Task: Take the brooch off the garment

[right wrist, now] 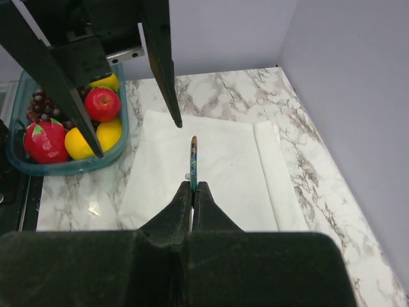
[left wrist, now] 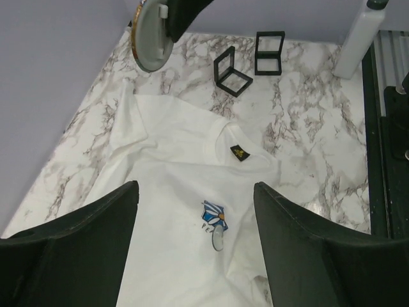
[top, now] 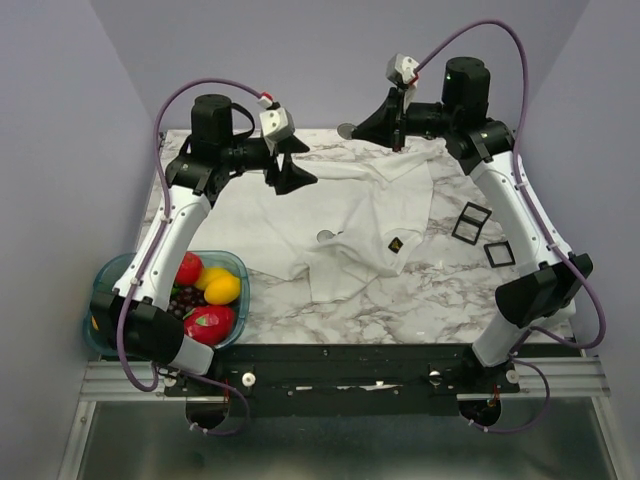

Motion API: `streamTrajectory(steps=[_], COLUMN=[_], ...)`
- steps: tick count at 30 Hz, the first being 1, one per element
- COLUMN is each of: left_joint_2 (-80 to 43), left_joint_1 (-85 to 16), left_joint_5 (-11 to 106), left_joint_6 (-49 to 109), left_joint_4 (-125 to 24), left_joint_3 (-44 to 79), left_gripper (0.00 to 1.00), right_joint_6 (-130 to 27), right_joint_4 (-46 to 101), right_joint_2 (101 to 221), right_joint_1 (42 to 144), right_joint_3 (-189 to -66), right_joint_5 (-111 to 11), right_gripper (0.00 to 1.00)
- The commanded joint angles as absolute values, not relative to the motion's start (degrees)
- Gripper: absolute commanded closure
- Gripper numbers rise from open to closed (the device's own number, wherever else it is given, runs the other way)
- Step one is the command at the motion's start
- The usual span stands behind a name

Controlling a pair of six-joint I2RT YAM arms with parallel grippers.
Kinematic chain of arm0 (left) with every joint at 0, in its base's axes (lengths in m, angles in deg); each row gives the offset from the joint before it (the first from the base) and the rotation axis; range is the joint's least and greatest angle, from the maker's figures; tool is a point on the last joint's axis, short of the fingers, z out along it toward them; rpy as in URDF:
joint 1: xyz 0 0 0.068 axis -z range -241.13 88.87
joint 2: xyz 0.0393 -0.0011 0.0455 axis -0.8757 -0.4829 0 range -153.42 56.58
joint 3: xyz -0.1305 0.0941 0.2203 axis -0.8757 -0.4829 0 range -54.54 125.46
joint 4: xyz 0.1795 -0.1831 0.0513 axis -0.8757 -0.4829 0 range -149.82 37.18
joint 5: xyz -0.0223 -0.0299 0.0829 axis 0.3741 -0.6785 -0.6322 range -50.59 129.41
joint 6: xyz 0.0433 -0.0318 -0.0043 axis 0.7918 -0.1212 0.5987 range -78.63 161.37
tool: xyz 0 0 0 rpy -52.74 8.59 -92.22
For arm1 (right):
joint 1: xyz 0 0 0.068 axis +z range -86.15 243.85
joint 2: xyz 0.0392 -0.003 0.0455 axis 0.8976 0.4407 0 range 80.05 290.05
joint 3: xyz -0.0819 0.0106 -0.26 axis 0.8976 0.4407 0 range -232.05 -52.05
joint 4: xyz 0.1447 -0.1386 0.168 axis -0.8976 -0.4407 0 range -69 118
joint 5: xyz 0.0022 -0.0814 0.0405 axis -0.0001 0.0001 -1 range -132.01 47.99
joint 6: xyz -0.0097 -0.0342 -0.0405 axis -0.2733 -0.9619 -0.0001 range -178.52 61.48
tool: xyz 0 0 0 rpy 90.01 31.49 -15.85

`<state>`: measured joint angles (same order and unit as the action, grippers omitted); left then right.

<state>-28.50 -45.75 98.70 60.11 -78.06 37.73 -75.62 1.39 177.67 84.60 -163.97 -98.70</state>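
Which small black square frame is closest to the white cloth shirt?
The black frame higher in the top view, just beside the shirt; the other frame lies further right, apart from it.

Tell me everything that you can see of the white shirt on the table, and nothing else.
The garment is a white short-sleeved shirt of soft cloth, lying crumpled and partly folded on the marble table. On its front are a small dark diamond logo with a yellow mark and a blue-and-white flower shape with a yellow centre; pin or print, I cannot tell. The left gripper hangs open above it, seemingly without touching it.
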Motion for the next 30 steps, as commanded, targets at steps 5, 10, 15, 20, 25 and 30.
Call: streamTrajectory(steps=[5,10,15,20,25,30], left_joint_2=[-28.76,-33.85,-36.58,-38.08,-40.19,-40.19], left_joint_1=[-45.66,-45.40,-45.40,-45.22,-44.78,-44.52], left_joint_5=[88.82,86.00,84.06,83.79,84.67,84.32], left_joint_6=[59.40,58.50,66.14,65.10,62.81,62.37], left_joint_4=[-73.58,-71.02,-75.41,-75.33,-75.32,-75.67], left_joint_3=[26.50,26.49,27.46,28.16,30.36,30.89], left_gripper=[0.19,0.20,0.19,0.19,0.01,0.01], right_joint_6=[-86.89,-96.03,-107.02,-111.77,-112.66,-117.31], right_joint_4=[-7.22,-14.70,-19.19,-19.82,-14.46,-10.15], right_joint_2=[173.22,168.65,167.15,169.95,174.79,177.34], right_joint_1=[82.49,78.44,72.14,67.55,64.20,64.11], right_joint_3=[-151.84,-142.69,-130.39,-127.12,-125.18,-123.51], right_joint_5=[-92.48,-82.20,-64.97,-53.99,-46.68,-38.85], right_gripper=[1.00,1.00,1.00,1.00,1.00,1.00])
